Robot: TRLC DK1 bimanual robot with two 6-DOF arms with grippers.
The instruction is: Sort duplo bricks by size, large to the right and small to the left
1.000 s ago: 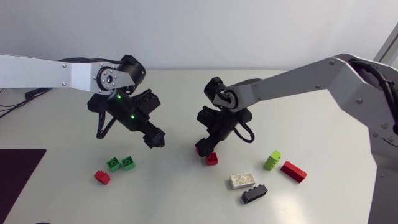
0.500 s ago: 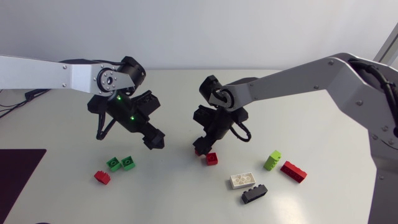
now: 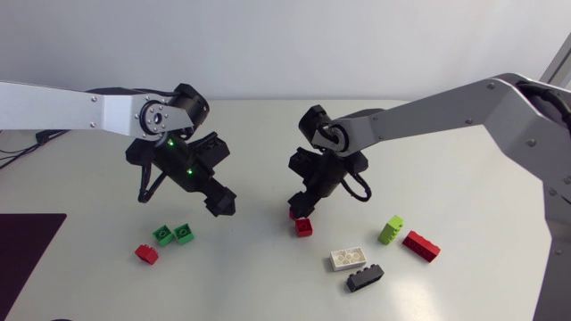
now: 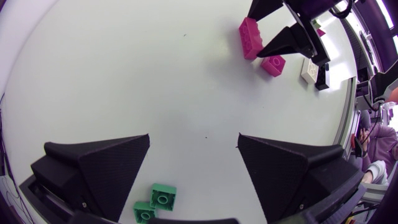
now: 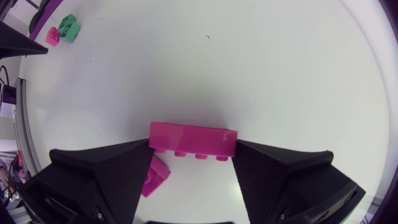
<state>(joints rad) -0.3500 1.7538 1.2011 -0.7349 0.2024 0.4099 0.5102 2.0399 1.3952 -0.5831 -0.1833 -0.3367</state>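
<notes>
Your right gripper (image 5: 193, 144) clamped end to end on long red brick (image 5: 186, 137) — shifted slightly toward desk's right edge in last half-second. Brick at mid-desk, just beside small red brick (image 3: 304, 227). Looks like large-brick carry starting. Left gripper (image 4: 194, 144) wide open, empty — unmoved.

- held red brick (image 5: 193, 141): long, mid-tabletop, clamped in right gripper (image 3: 298, 212) jaws; small red brick (image 3: 304, 227) just beside
- green bricks (image 3: 174, 234), left red brick (image 3: 146, 254): small, toward left edge
- white brick (image 3: 349, 259), black brick (image 3: 366, 279), lime brick (image 3: 391, 230), right red brick (image 3: 420, 246): toward right edge
</notes>
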